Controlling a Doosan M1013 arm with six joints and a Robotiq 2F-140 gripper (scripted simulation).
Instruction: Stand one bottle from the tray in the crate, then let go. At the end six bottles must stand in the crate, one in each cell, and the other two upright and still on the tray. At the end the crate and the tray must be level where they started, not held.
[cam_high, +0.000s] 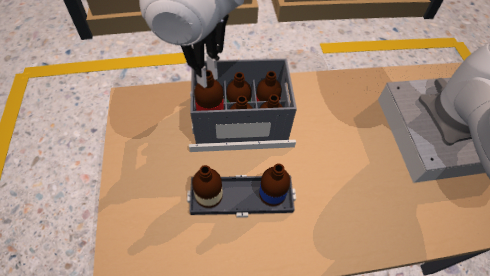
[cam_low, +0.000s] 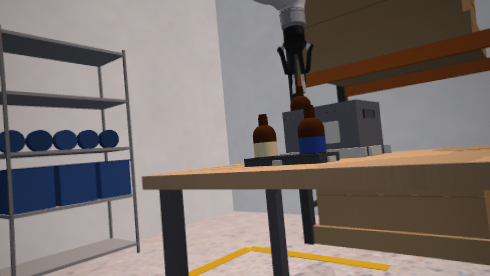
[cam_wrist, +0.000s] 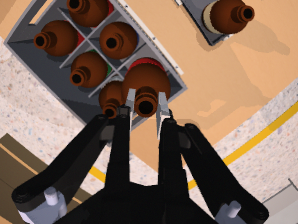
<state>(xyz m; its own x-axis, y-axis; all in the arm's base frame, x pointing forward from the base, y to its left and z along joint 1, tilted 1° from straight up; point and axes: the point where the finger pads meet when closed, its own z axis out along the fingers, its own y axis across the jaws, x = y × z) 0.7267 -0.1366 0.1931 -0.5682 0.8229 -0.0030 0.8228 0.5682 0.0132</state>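
The gripper (cam_high: 207, 74) (cam_low: 298, 89) (cam_wrist: 146, 95) is shut on the neck of a red-label brown bottle (cam_high: 208, 94) (cam_low: 300, 103) (cam_wrist: 145, 82). The bottle is upright, in the front left cell of the grey crate (cam_high: 205, 127) (cam_low: 370, 132) as the top view shows it, and stands higher than the bottles around it. Its base is hidden. Several other bottles stand in the crate's other cells. On the tray (cam_high: 240, 196) (cam_wrist: 212, 40) stand a cream-label bottle (cam_high: 207, 185) (cam_low: 264, 137) (cam_wrist: 230, 17) and a blue-label bottle (cam_high: 274, 185) (cam_low: 311, 131), upright and apart.
A pale strip (cam_high: 242, 146) lies along the crate's front side, between crate and tray. The arm's base plate (cam_high: 410, 125) is at the right of the table. A metal shelf (cam_low: 65, 100) with blue containers stands at the left in the exterior view.
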